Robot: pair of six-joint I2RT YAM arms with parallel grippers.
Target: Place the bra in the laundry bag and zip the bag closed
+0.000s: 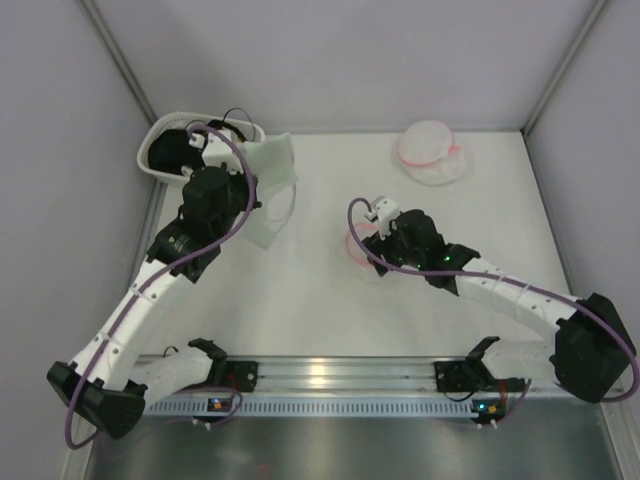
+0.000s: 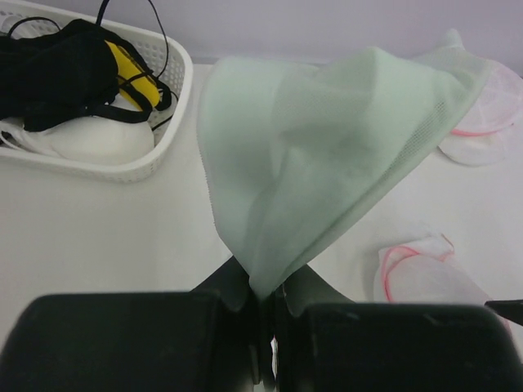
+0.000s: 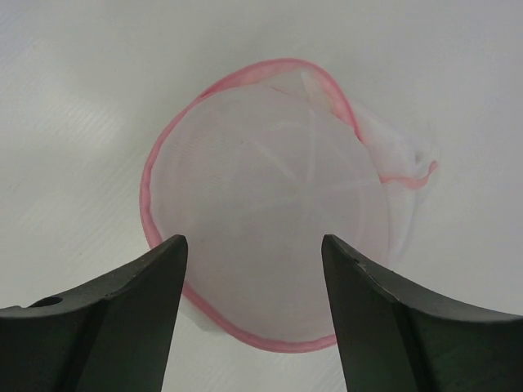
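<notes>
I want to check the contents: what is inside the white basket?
A black tangle with yellow bits lies over a white rounded item in the basket. The basket floor is covered.

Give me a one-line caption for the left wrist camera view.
Left gripper clamps a pale green garment; white basket and pink-rimmed laundry bag on the table.

The soft, pale greenish-white fabric bra [image 1: 272, 190] hangs lifted and bunched, left of centre in the top view. The round, translucent white mesh laundry bag [image 3: 261, 196], pink-rimmed, lies flat mid-frame in the right wrist view.
</notes>
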